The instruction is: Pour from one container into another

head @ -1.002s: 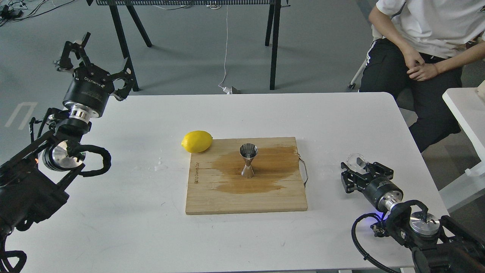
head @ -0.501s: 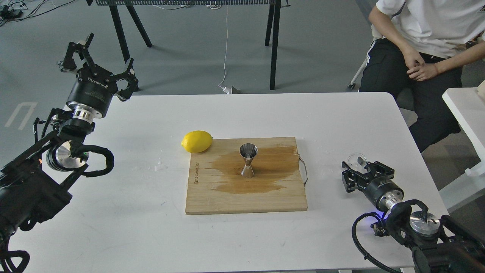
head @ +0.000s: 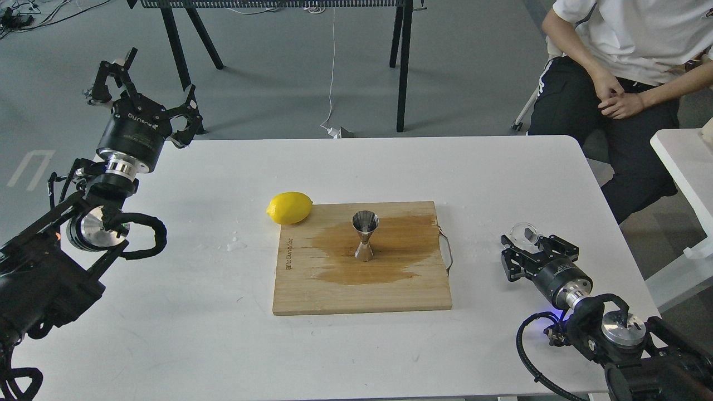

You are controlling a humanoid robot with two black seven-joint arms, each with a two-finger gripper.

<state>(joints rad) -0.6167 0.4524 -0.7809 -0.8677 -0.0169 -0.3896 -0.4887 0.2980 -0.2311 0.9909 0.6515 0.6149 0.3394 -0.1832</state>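
Note:
The steel jigger stands upright in the middle of the wooden cutting board, on a wide brown wet stain. The clear glass cup sits on the white table near its right edge, well right of the board. My right gripper lies low on the table just on the near side of the cup, its fingers spread with the cup at their tips; contact is not clear. My left gripper hangs open and empty over the table's far left corner, far from both containers.
A yellow lemon lies against the board's far left corner. A metal handle sticks out from the board's right side. Small water drops lie left of the board. A seated person is beyond the far right corner.
My left gripper has barely moved. The right gripper and the cup have barely moved. The jigger and lemon are still.

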